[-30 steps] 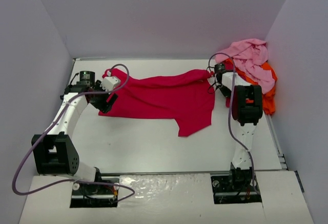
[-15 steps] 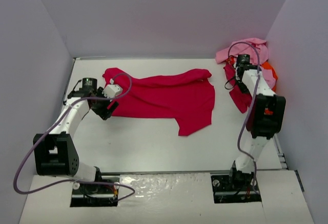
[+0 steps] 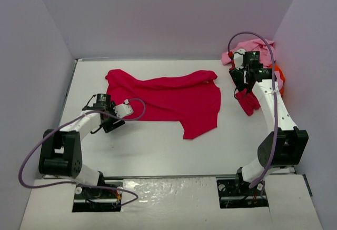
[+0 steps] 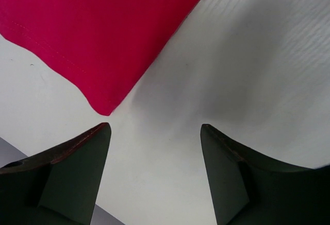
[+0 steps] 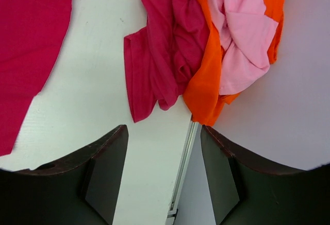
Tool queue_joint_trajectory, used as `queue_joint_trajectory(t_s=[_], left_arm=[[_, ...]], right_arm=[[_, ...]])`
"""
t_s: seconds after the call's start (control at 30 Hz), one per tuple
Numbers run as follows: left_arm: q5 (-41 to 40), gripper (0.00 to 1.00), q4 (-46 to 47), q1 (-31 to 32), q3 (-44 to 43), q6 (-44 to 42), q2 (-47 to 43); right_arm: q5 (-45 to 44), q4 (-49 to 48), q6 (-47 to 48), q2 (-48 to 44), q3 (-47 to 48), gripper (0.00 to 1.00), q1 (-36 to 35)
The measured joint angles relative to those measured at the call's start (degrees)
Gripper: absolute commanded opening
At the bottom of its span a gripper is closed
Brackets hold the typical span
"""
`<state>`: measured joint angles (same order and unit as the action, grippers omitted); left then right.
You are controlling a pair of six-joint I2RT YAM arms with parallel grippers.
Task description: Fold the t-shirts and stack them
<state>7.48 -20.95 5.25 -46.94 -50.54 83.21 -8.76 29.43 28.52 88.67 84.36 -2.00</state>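
Observation:
A crimson-red t-shirt point(image 3: 168, 101) lies spread across the middle of the table, with nothing holding it. My left gripper point(image 3: 109, 124) hovers just off its near-left corner point(image 4: 103, 34). In the left wrist view this gripper point(image 4: 154, 126) is open over bare table, the cloth's corner just ahead of the fingertips. My right gripper point(image 3: 240, 84) is open and empty at the back right, beside a heap of t-shirts: light pink point(image 3: 258, 51), orange point(image 3: 278, 75) and dark magenta point(image 3: 247, 102). In the right wrist view the gripper point(image 5: 163, 128) sits short of the magenta point(image 5: 165, 45), orange point(image 5: 206, 91) and pink point(image 5: 242, 34) cloth.
Pale walls close the table in on the left, back and right. The table's right edge with its metal rail point(image 5: 183, 173) runs under the right gripper. A purple cable point(image 3: 31, 156) loops beside the left arm.
The right gripper let go of the red shirt's right end, opened and swung right to the heap. The left gripper drew back from the shirt's left edge to its near-left corner.

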Motion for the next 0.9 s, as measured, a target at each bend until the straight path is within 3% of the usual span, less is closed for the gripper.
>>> queue_joint_trajectory(t_s=[0.27, 0.4, 0.5, 0.6, 0.67, 0.9], left_arm=[[-6.2, 0.61, 12.2, -1.4, -0.7, -7.1, 7.5], [-8.2, 0.54, 15.6, -2.1, -2.9, -9.2, 11.0], [-9.0, 0.42, 16.1, -2.2, -3.5, -10.7, 12.1], [-9.1, 0.1, 15.7, -1.9, -3.5, -11.7, 12.3], [-8.9, 0.0, 14.9, -1.5, -3.4, -12.3, 12.3], [-7.3, 0.0, 10.2, -0.1, 1.0, -12.2, 4.0]], right_arm=[[1.8, 2.6, -1.2, -3.9, -2.0, 0.55, 0.0], [2.8, 3.5, -1.4, -6.6, -2.4, 0.55, 0.0], [3.4, 3.9, -1.5, -8.2, -2.9, 0.55, 0.0], [4.2, 4.5, -1.4, -8.8, -3.8, 0.55, 0.0], [4.8, 4.6, -1.3, -8.9, -4.5, 0.55, 0.0], [11.5, 8.3, 2.5, -8.9, -7.9, 0.61, -0.2]])
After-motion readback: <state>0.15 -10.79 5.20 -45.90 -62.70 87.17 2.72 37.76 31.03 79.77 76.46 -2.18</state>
